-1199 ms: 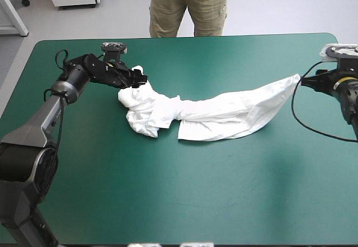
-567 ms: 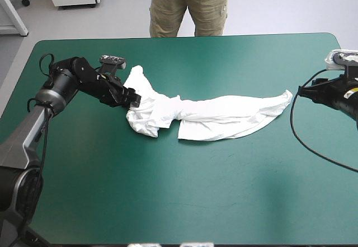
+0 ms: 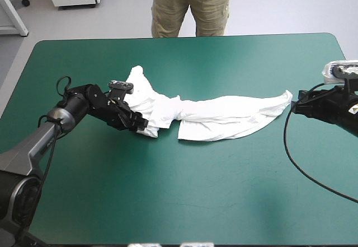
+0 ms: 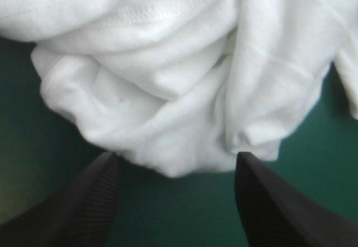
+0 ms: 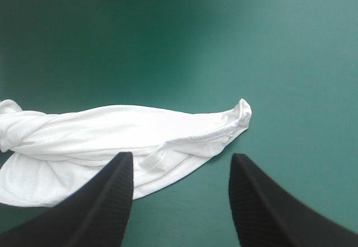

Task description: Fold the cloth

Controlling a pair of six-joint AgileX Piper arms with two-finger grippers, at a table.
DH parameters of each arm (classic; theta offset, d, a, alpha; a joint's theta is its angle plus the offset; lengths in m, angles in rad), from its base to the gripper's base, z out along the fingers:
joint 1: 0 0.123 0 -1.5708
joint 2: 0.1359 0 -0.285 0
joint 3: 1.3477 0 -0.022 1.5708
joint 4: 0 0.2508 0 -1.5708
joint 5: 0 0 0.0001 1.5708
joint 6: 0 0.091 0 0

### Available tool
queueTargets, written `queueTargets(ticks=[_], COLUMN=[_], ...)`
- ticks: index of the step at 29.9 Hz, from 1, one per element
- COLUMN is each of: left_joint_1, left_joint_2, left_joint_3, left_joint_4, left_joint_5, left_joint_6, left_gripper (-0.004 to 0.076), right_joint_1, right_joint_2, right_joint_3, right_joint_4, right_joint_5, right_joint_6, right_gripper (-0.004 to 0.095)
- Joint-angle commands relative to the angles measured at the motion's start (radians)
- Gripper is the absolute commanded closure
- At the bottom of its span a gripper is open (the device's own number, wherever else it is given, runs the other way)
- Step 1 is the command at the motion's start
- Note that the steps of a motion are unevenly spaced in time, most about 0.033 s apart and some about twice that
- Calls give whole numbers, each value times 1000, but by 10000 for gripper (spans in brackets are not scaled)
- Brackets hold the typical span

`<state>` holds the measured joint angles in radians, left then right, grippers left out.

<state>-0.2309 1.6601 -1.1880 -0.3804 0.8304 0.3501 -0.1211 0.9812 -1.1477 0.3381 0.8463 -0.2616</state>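
The white T-shirt (image 3: 212,115) lies stretched in a long crumpled band across the middle of the table, bunched at its left end and tapering to a tip at the right. My left gripper (image 3: 140,125) is open at the near side of the bunched end. In the left wrist view the T-shirt (image 4: 179,73) bulges just ahead of that gripper (image 4: 176,158), with its edge level with the fingertips. My right gripper (image 3: 295,106) stands open just right of the tip. In the right wrist view the T-shirt's (image 5: 112,132) hem lies flat just ahead of the gripper (image 5: 180,156), and nothing is held.
The teal-green cover (image 3: 184,196) runs wide toward the near edge. The table's right edge (image 3: 349,62) is close behind my right gripper.
My right gripper let go of the shirt's right end, which dropped flat, then rose slightly. My left gripper left the shirt's far corner and swung round to the near side of the heap.
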Motion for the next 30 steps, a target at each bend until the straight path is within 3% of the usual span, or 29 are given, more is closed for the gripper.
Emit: queueTargets(ticks=[1, 7, 10, 12, 16, 21, 26, 30], left_joint_1=[-16, -16, -16, -16, -16, -16, -16, -16], left_joint_2=[24, 94, 101, 101, 101, 101, 75, 64], left_joint_3=[-21, -21, -21, -21, -21, -25, -28, -37], left_joint_4=[-16, 21, 9, 8, 8, 10, 18, 18], left_joint_5=[-62, -91, -89, -87, -89, -95, -85, -78], left_joint_6=[1, -43, -43, -43, -43, -41, -39, -39], left_gripper=[288, 293, 343, 419, 713, 733, 733, 733], right_joint_1=[-5, -5, -5, -5, -5, -5, -7, -7], right_joint_2=[-3, -3, -3, -3, -3, -3, 92, 227], right_joint_3=[-28, -28, -28, -28, -28, -28, -28, -28], right_joint_4=[20, 13, 10, 10, 9, -46, -48, -46], right_joint_5=[-56, -61, -63, -66, -71, -58, 38, -9], right_joint_6=[-13, -13, -13, -13, -24, -1, 9, 9], right_gripper=[422, 422, 422, 427, 477, 517, 514, 501])
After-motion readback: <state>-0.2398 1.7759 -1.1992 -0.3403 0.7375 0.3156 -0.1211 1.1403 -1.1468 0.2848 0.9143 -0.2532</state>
